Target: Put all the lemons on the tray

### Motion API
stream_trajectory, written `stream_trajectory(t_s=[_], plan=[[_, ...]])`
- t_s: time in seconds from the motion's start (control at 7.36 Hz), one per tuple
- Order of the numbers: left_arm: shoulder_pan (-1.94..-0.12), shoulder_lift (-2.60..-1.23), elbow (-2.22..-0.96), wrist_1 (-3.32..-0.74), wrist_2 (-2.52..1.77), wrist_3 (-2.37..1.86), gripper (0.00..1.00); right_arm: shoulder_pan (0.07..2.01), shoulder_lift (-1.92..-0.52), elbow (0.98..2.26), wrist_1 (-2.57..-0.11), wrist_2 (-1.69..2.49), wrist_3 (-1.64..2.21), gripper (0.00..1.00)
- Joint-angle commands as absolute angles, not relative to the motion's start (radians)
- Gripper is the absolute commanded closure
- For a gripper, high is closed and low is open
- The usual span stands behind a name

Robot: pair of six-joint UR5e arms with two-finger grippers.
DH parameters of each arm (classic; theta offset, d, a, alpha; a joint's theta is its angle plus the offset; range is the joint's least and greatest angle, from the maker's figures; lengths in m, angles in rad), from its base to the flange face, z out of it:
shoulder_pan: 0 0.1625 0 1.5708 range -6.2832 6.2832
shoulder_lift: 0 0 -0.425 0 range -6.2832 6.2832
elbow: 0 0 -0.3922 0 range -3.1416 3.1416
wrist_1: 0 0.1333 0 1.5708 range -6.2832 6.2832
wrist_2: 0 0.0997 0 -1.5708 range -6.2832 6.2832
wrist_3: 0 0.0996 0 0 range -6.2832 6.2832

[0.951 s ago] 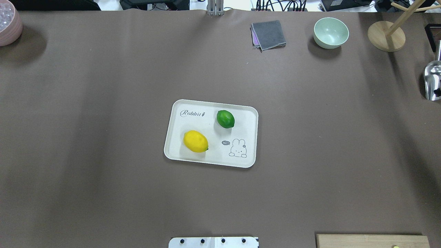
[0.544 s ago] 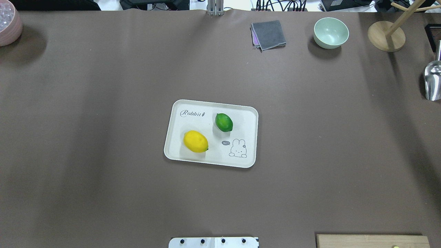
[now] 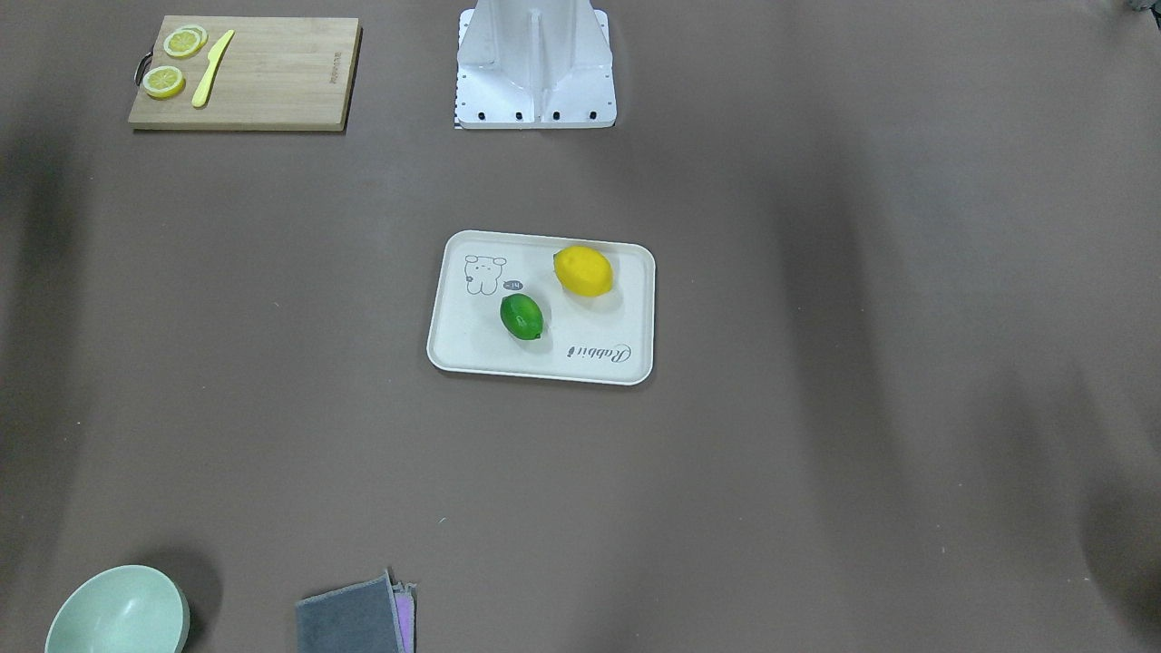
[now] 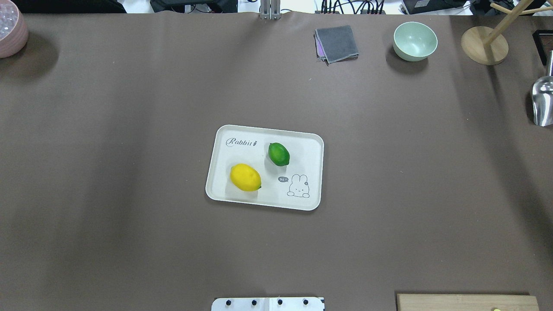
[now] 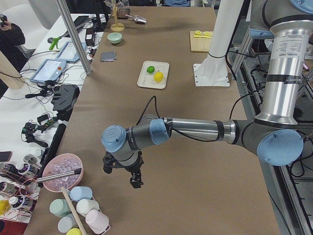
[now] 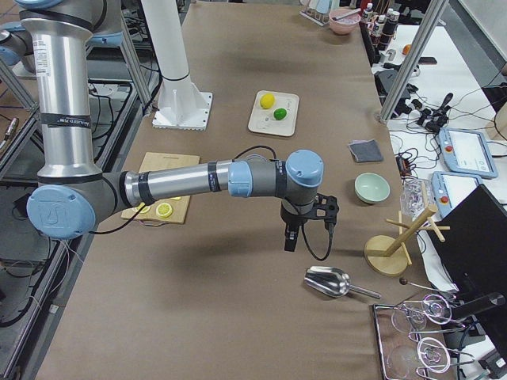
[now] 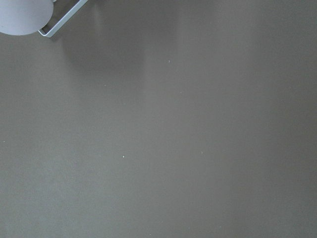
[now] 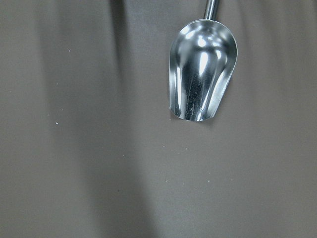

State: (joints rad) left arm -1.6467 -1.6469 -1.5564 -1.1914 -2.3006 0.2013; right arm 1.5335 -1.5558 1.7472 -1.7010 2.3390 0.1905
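The yellow lemon [image 4: 245,177] and the green lemon [image 4: 278,154] both lie on the cream-white tray [image 4: 312,147] at the table's middle, a little apart. They also show in the front view: the yellow lemon [image 3: 583,270], the green lemon [image 3: 521,316] and the tray [image 3: 453,349]. My left gripper [image 5: 122,174] hangs over bare table far from the tray, near a pink bowl. My right gripper [image 6: 305,226] hangs over bare table near a metal scoop. Both grippers show only in the side views, and both are open.
A wooden cutting board [image 3: 272,73] with lemon slices and a yellow knife lies by the robot base [image 3: 535,82]. A green bowl [image 4: 414,41], a grey cloth [image 4: 337,43], a wooden stand [image 4: 484,45] and the metal scoop [image 4: 542,103] sit far right. The pink bowl [image 4: 11,30] sits far left.
The green lemon has rolled a little to the left and toward the yellow lemon on the tray. The yellow lemon and the tray have not moved.
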Motion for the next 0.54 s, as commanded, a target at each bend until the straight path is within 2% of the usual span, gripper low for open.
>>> stream_trajectory(t_s=[0.0,0.41], plan=[[-1.646,-1.646,-1.559,-1.192,-2.299,0.196,0.02,1.537,-1.559,1.747,-1.701,2.339,0.19,0.01],[-1.641,-1.652,-1.562,-1.19,-2.296,0.198,0.02,1.536,-1.563,1.749,-1.701,2.339,0.19,0.01]])
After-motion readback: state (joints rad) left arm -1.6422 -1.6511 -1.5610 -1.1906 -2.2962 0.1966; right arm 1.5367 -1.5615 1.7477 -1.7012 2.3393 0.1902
